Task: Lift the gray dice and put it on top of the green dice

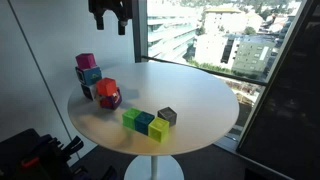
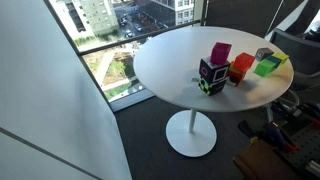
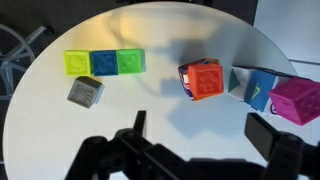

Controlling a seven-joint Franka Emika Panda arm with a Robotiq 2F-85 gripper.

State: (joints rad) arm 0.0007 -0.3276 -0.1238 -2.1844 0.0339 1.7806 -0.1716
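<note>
The gray dice (image 3: 85, 91) lies alone on the round white table (image 3: 60, 130), just in front of a row of three small cubes. In that row the green dice (image 3: 130, 62) is at the right end, with a blue cube (image 3: 103, 62) in the middle and a yellow cube (image 3: 77, 63) at the left. In an exterior view the gray dice (image 1: 167, 116) sits beside the yellow end, and the green dice (image 1: 130, 119) is at the far end. My gripper (image 3: 200, 135) hangs open and empty, high above the table (image 1: 108, 15).
An orange block (image 3: 205, 80), a blue block (image 3: 258, 88) and a pink block (image 3: 297, 100) cluster on the table's other side. An exterior view shows the pink block stacked (image 1: 85, 62). The table stands by a large window (image 1: 220, 40).
</note>
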